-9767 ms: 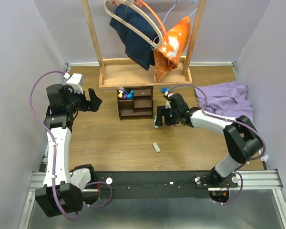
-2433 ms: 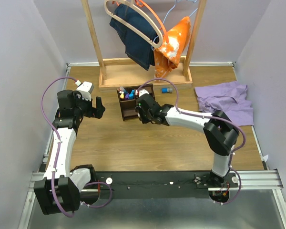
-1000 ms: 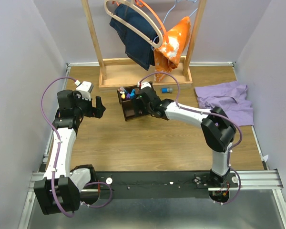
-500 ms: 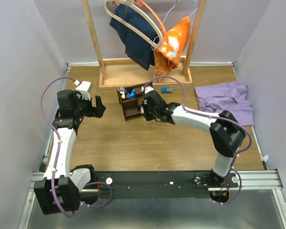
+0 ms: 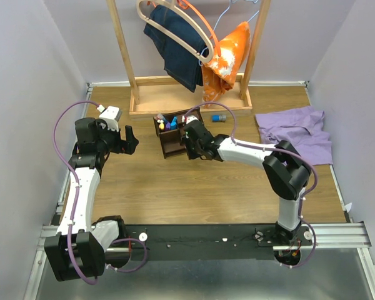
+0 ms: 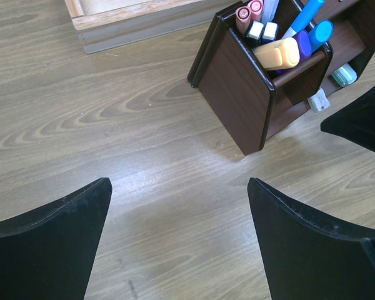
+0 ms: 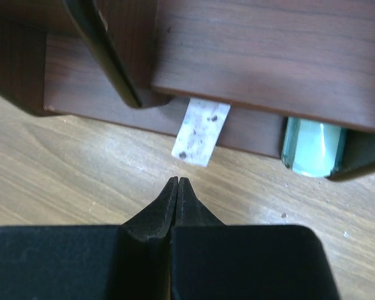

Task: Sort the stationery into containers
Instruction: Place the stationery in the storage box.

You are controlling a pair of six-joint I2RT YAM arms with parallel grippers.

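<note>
The dark brown organizer (image 5: 173, 142) stands mid-table with several pens and highlighters (image 5: 167, 123) upright in its slots. From the left wrist these pens (image 6: 281, 37) show as blue, purple, orange and pink tops. A speckled eraser (image 7: 200, 131) sticks out of the organizer's lowest shelf (image 7: 269, 56), beside a green highlighter (image 7: 312, 147) lying in it. My right gripper (image 7: 177, 181) is shut on nothing, its tips just short of the eraser. At the organizer's front it appears as the right gripper (image 5: 187, 147). My left gripper (image 6: 178, 181) is open over bare wood, left of the organizer (image 6: 237, 94). A blue-capped item (image 5: 219, 117) lies behind the right arm.
A tall light-wood clothes rack (image 5: 187, 103) with jeans and an orange garment stands at the back. A purple cloth (image 5: 297, 131) lies at the right. Grey walls close in both sides.
My right gripper has gone from open to shut and moved from the organizer's right side to its front. The left arm has moved down a little.
</note>
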